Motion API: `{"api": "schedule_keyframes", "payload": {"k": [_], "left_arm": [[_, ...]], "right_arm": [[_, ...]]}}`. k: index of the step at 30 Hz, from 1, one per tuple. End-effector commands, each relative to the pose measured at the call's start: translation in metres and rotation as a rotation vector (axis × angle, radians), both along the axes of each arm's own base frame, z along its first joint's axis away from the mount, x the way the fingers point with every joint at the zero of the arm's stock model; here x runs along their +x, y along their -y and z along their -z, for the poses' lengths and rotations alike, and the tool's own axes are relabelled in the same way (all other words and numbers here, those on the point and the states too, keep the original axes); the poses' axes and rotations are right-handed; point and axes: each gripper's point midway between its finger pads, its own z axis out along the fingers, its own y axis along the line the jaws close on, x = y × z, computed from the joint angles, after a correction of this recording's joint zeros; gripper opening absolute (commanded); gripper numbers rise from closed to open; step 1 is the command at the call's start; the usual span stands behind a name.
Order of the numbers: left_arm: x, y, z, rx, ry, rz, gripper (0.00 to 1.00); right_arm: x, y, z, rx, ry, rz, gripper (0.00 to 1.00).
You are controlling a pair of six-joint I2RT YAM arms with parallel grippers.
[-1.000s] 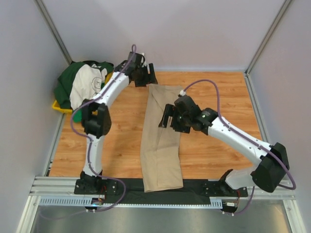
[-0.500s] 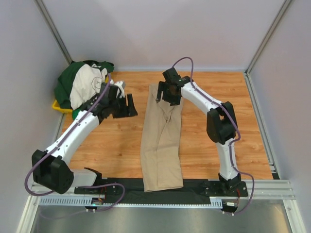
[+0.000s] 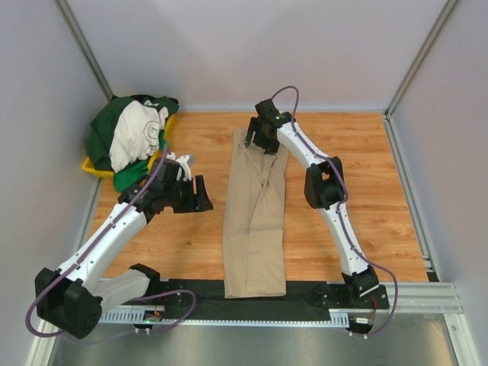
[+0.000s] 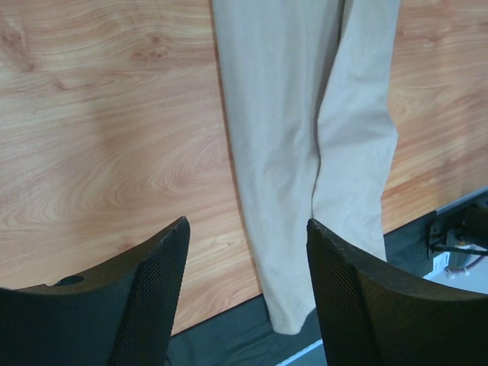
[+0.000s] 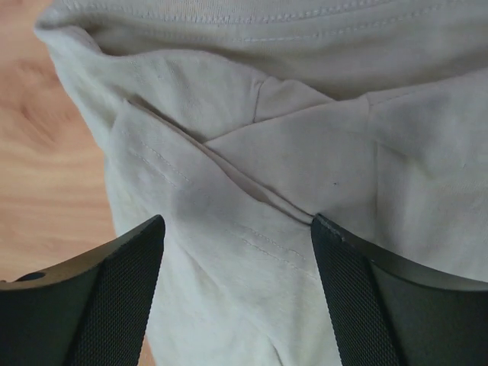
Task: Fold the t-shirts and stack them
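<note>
The right claw (image 5: 236, 229) is released, its jaws spread over the upper end of the tan t-shirt (image 3: 255, 221), a long folded strip down the frame's centre on the bench (image 3: 366, 152). The left claw (image 4: 248, 229), also released, hovers over bare wood left of it. The green and cream t-shirts (image 3: 130, 133) lie heaped at upper left.

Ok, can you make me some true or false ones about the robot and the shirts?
The tan t-shirt lies as a long folded strip. True.
The left gripper holds the tan t-shirt. False: it is open and empty, over the table beside it.
The right gripper is open over the t-shirt's far end. True.
The shirts sit neatly stacked. False: they are a rumpled heap on the yellow tray.
</note>
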Motion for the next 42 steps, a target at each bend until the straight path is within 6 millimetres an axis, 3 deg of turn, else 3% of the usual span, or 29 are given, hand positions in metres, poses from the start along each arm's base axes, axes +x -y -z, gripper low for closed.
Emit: {"api": "schedule_keyframes", "payload": {"k": [1,5,8,9,10,11,12,13,14,15,17,18,20,21,23,24,25,26,27,28,29,30,31,32,37,42], "left_arm": [[-0.001,0.008,-0.017,-0.040,0.031,0.029,0.70],[-0.001,0.007,-0.023,-0.028,0.040,0.037,0.70],[-0.008,0.007,-0.019,-0.031,0.029,0.035,0.70],[-0.011,0.007,-0.019,-0.036,0.033,0.035,0.70],[-0.015,0.007,-0.014,-0.039,0.023,0.035,0.70],[-0.017,0.009,-0.013,-0.051,0.019,0.029,0.70],[-0.021,0.010,-0.013,-0.061,0.024,0.032,0.70],[-0.023,0.011,-0.007,-0.065,0.016,0.029,0.70],[-0.025,0.012,-0.005,-0.074,0.013,0.020,0.70],[-0.028,0.013,-0.005,-0.084,0.021,0.024,0.70],[-0.031,0.014,0.006,-0.087,0.008,0.013,0.70],[-0.033,0.017,0.008,-0.091,0.011,0.022,0.70],[-0.040,0.019,0.021,-0.092,-0.019,0.023,0.70],[-0.043,0.024,0.023,-0.098,-0.013,0.040,0.70],[-0.051,0.024,0.041,-0.091,-0.050,0.037,0.70],[-0.051,0.027,0.044,-0.096,-0.046,0.040,0.70],[-0.057,0.025,0.057,-0.090,-0.071,0.039,0.70],[-0.060,0.026,0.063,-0.097,-0.085,0.034,0.70],[-0.059,0.028,0.065,-0.109,-0.075,0.038,0.70],[-0.064,0.027,0.075,-0.101,-0.093,0.036,0.70],[-0.064,0.030,0.079,-0.108,-0.096,0.037,0.70],[-0.066,0.030,0.083,-0.106,-0.103,0.039,0.70],[-0.070,0.029,0.091,-0.101,-0.121,0.035,0.70],[-0.073,0.032,0.096,-0.095,-0.132,0.047,0.70],[-0.083,0.037,0.113,-0.102,-0.159,0.039,0.70],[-0.094,0.041,0.119,-0.099,-0.171,0.050,0.70]], "right_arm": [[0.033,0.016,0.039,0.040,0.014,0.102,0.80],[0.080,0.012,0.009,0.184,0.173,0.109,0.85],[0.101,-0.001,-0.045,0.256,0.334,0.037,0.96],[0.107,-0.005,-0.079,0.290,0.408,0.013,1.00],[0.107,-0.008,-0.098,0.308,0.443,-0.011,1.00],[0.105,-0.012,-0.114,0.323,0.469,-0.037,1.00],[0.099,-0.015,-0.148,0.339,0.514,-0.076,1.00],[0.093,-0.015,-0.163,0.346,0.528,-0.092,1.00],[0.082,-0.018,-0.161,0.343,0.503,-0.118,1.00],[0.069,-0.015,-0.202,0.346,0.557,-0.138,1.00],[0.049,-0.011,-0.217,0.305,0.565,-0.141,1.00],[0.026,-0.002,-0.231,0.279,0.560,-0.141,1.00],[-0.001,0.011,-0.227,0.218,0.525,-0.110,1.00],[-0.032,0.026,-0.213,0.171,0.453,-0.088,1.00],[-0.069,0.036,-0.193,0.135,0.366,-0.056,1.00],[-0.095,0.051,-0.193,0.103,0.342,-0.025,1.00],[-0.129,0.057,-0.147,0.065,0.225,-0.010,1.00],[-0.150,0.065,-0.128,0.025,0.185,0.009,0.99],[-0.174,0.071,-0.130,0.021,0.181,0.018,0.97],[-0.214,0.077,-0.088,-0.036,0.087,0.002,0.97],[-0.232,0.082,-0.090,-0.027,0.096,0.036,0.97],[-0.249,0.084,-0.080,-0.031,0.075,0.045,0.96],[-0.283,0.090,-0.048,-0.071,0.003,0.030,0.96],[-0.297,0.088,-0.049,-0.027,-0.001,0.066,0.95],[-0.361,0.077,-0.016,-0.022,-0.068,0.019,0.87],[-0.395,0.068,0.015,-0.062,-0.143,-0.011,0.79]]}}
